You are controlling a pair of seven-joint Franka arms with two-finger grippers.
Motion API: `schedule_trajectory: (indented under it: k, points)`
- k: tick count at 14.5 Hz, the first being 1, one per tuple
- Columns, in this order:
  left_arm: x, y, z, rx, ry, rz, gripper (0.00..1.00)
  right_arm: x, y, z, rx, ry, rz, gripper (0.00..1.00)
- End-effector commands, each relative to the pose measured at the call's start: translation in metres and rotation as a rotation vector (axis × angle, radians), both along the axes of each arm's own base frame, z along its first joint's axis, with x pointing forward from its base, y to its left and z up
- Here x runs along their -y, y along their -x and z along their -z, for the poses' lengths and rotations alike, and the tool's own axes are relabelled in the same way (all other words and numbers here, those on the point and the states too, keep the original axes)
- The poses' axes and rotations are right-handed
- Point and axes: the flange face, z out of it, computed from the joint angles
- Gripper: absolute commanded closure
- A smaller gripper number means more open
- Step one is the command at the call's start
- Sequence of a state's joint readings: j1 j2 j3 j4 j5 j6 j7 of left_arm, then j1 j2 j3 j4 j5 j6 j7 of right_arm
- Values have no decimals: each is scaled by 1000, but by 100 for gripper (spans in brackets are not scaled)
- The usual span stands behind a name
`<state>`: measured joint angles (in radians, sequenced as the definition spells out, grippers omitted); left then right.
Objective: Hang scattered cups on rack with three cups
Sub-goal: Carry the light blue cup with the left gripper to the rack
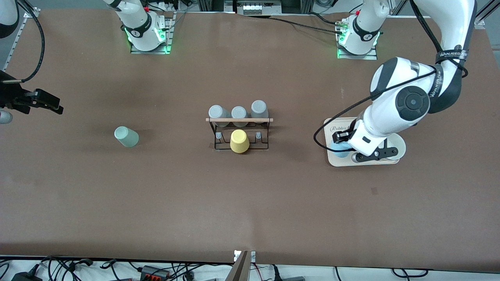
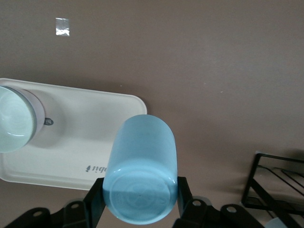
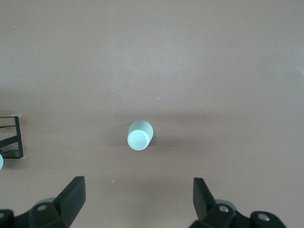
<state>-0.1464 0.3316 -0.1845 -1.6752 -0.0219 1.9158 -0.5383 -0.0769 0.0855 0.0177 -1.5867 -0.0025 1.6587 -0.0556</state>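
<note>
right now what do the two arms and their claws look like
Both arms are glossy white with dark grey joint caps and black bands. The left arm has a black cable along it and a band with pale lettering. Each base glows green at its foot. The left claw and right claw are black, with angular fingers and small round bolt holes in their linkages.

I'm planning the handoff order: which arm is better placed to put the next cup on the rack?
Left. Its pincer is shut on the blue cup over the beige tray. The right pincer is open, above the mint cup.
</note>
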Motion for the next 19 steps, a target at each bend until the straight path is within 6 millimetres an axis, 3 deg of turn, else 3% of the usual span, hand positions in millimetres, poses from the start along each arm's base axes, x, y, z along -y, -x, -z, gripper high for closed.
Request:
schedule_trajectory:
  k: [1,5,10,15,19]
  points:
    - [37,7,-22,-8,-15,-31,57,0,3,-2,-1,5,-4,0]
    - [89,12,-29,11,-40,-97,57,0,4,-3,2,6,-4,0]
    - [163,16,-7,-2,-34,-187,57,3,6,-1,-4,3,4,0]
    - [208,2,-16,32,22,-289,57,3,10,-1,-5,3,4,0]
    - [237,14,-9,29,32,-319,57,2,12,-1,-25,2,2,0]
